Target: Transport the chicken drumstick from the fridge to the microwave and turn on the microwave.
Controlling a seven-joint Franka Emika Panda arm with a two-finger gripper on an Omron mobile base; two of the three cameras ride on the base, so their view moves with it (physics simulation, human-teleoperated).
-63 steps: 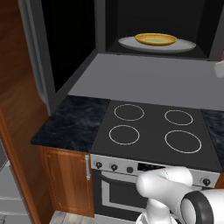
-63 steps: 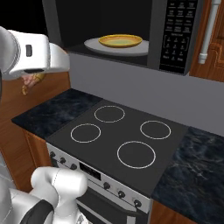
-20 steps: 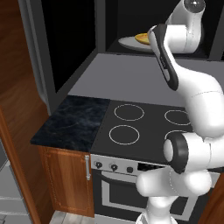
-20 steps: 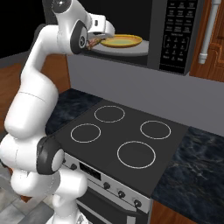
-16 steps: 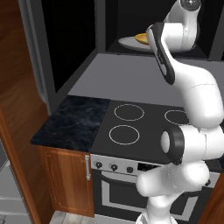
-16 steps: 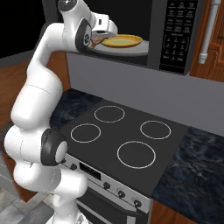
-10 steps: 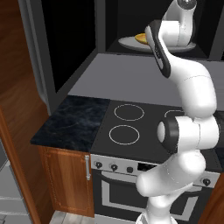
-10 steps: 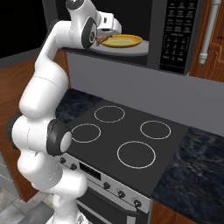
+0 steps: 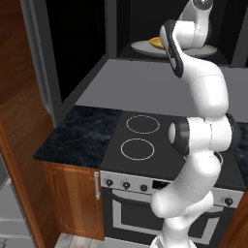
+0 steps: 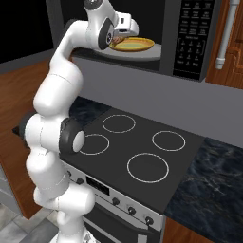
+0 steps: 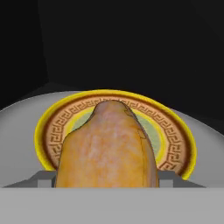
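Moved: reaching further into microwave (image 10: 190, 38) since earlier.
Claw (image 10: 115, 42): clamping drumstick (image 11: 107, 146), hovering over plate (image 11: 175, 131).
Risk: releasing off-centre, rolling onto turntable (image 10: 137, 54).

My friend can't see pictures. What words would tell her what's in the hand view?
A golden-orange chicken drumstick fills the front of the picture, held by the gripper just in front of a round yellow plate with a brown patterned ring. The plate sits on the grey turntable inside the dark microwave.
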